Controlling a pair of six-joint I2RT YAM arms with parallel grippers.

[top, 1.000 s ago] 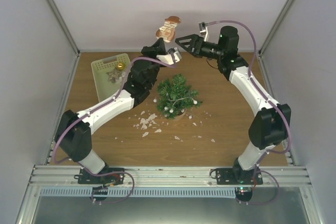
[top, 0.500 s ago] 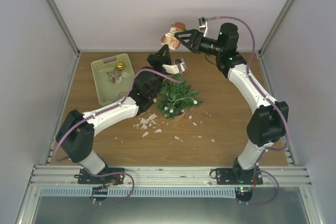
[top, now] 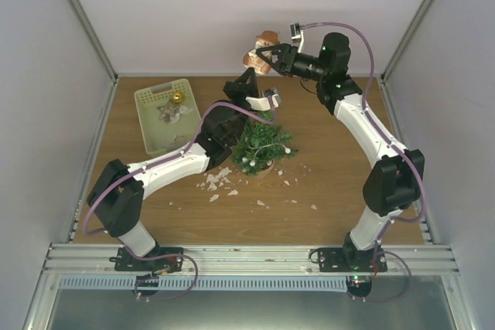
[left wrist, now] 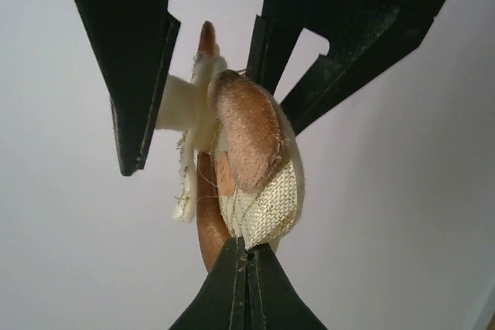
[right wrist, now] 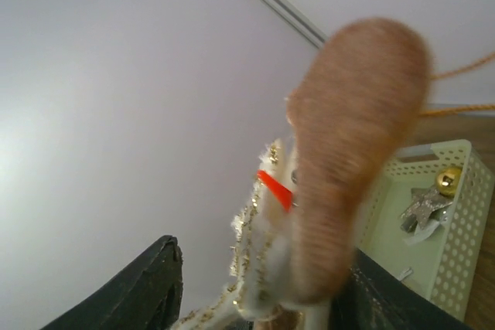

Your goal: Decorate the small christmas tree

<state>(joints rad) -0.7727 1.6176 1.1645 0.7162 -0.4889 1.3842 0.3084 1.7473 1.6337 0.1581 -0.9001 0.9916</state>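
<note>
**Brown cloth ornament (top: pixel 260 46) is up high, between both grippers**

You have the cloth ornament in the air near the top middle of the overhead view. It looks like a hand-over from one arm to the other. Up there, nothing on the table can bump it.

Your left gripper (top: pixel 250 75) points up from below. In its own camera its two tips are pressed tight together at the bottom of the frame. They pinch the bottom edge of the ornament. That small pinch leaves most of the cloth bare for the other arm.

Your right gripper (top: pixel 264 56) reaches in from the right with its jaws half open, one on each side of the ornament. Its own camera shows a gap beside one finger, so I think it is not squeezing yet.

The small christmas tree (top: pixel 261 139) stands on its pot in the middle of the overhead view, on the wooden table (top: pixel 340 191). In the picture it is just below the two grippers, but the ornament should have a long way to go down.

A pale basket (top: pixel 158 138) at the upper left holds a gold ball (top: pixel 177 96) and a silver star (top: pixel 167 111). It sits off to the side, away from the busy spot. White bits (top: pixel 218 181) lie on the wood at the lower left of the tree.
</note>
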